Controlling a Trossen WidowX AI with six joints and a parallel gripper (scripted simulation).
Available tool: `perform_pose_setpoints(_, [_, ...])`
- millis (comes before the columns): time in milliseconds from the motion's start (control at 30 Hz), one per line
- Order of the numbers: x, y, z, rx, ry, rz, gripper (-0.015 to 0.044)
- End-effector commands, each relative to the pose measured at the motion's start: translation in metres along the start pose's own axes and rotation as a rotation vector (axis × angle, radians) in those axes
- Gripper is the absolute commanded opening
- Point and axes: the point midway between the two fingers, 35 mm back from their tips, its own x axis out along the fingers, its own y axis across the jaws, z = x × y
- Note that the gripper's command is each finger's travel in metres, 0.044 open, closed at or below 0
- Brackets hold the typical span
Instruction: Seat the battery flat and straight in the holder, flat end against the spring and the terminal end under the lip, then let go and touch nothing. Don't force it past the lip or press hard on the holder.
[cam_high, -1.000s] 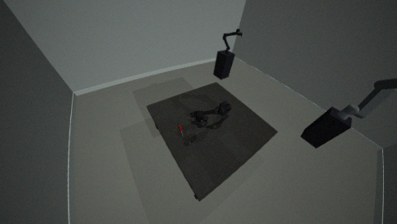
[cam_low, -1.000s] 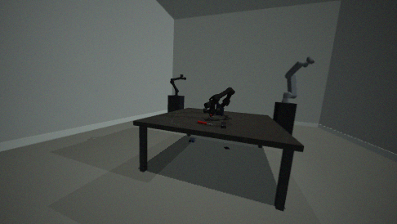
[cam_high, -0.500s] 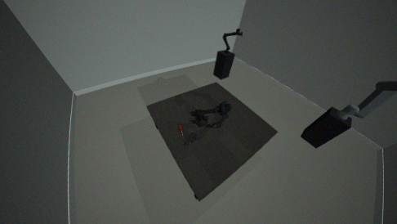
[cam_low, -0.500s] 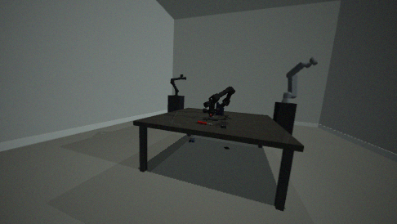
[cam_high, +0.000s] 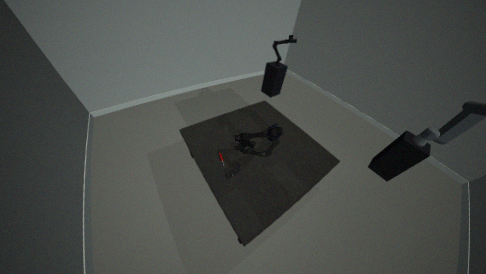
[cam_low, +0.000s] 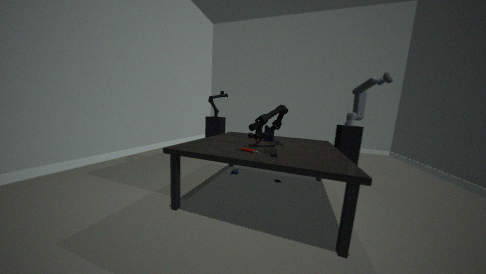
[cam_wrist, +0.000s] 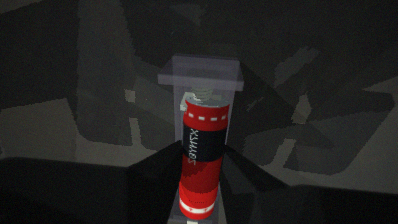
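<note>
The red battery (cam_wrist: 201, 172) with a black label band lies lengthwise over the translucent holder (cam_wrist: 167, 79) in the wrist view. Its silver flat end faces the coiled spring (cam_wrist: 203, 93) near the holder's far wall, and that end face shows, so the battery looks tilted with this end raised. My gripper (cam_wrist: 201, 149) (cam_low: 257, 142) is shut on the battery's middle, one dark finger on each side. The battery's near end, with a white ring, is low in the view. The fit at the lip there cannot be made out. The top and exterior views show battery and holder too small to judge.
A red-handled tool (cam_high: 221, 158) (cam_low: 248, 150) and a small dark object (cam_high: 232, 172) (cam_low: 273, 155) lie on the table (cam_high: 270, 200) (cam_low: 310, 162) near the arm. Two other arms stand on pedestals (cam_high: 274, 80) (cam_high: 399, 157) beyond the table.
</note>
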Motion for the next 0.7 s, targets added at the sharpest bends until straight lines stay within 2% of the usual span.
perform_pose_setpoints(0, [-0.0013, -0.0013, 0.0057, -0.016, -0.043, -0.010, 0.0073])
perform_pose_setpoints(667, [0.0017, 0.0011, 0.0028, -0.035, -0.150, -0.007, 0.0073])
